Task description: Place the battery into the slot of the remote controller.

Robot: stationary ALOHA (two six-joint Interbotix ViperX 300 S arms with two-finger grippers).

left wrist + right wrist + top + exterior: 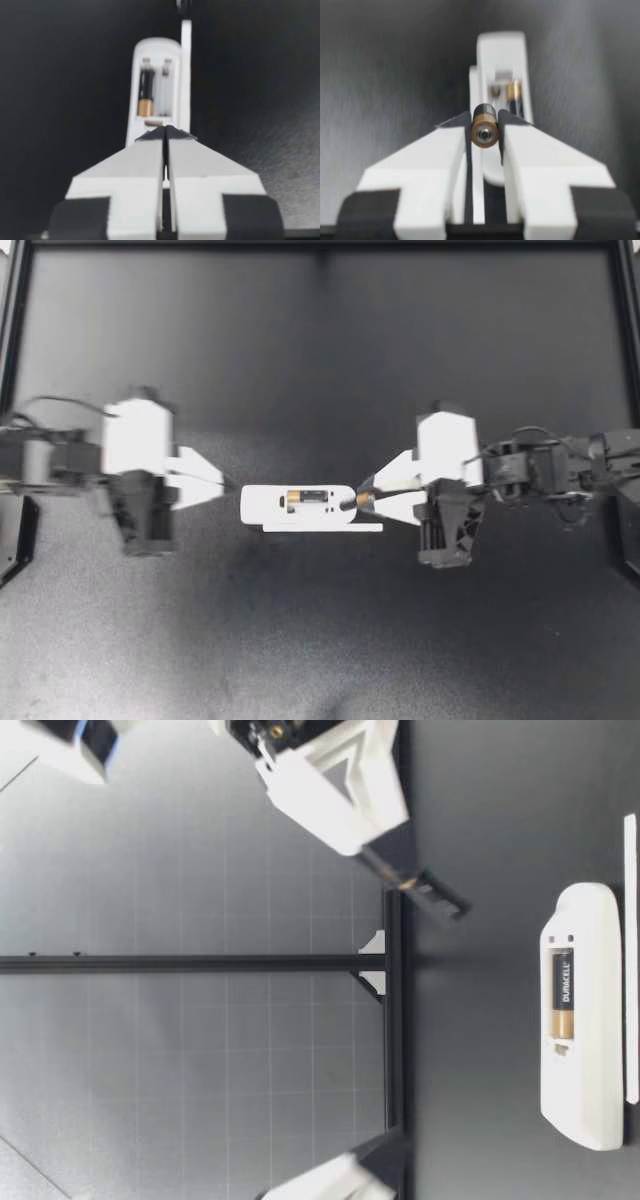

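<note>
A white remote lies face down mid-table with its battery bay open. One battery sits in the bay; the slot beside it is empty. My right gripper is shut on a second battery, held above the table at the remote's right end and pointing along it. In the right wrist view that battery sits between the fingers, end on, with the remote ahead. My left gripper is shut on nothing, just off the remote's left end. In the low view the held battery tilts down toward the remote.
A thin white strip lies along the remote's near side. The table's black frame runs along the far edge. Dark table surface surrounds the remote.
</note>
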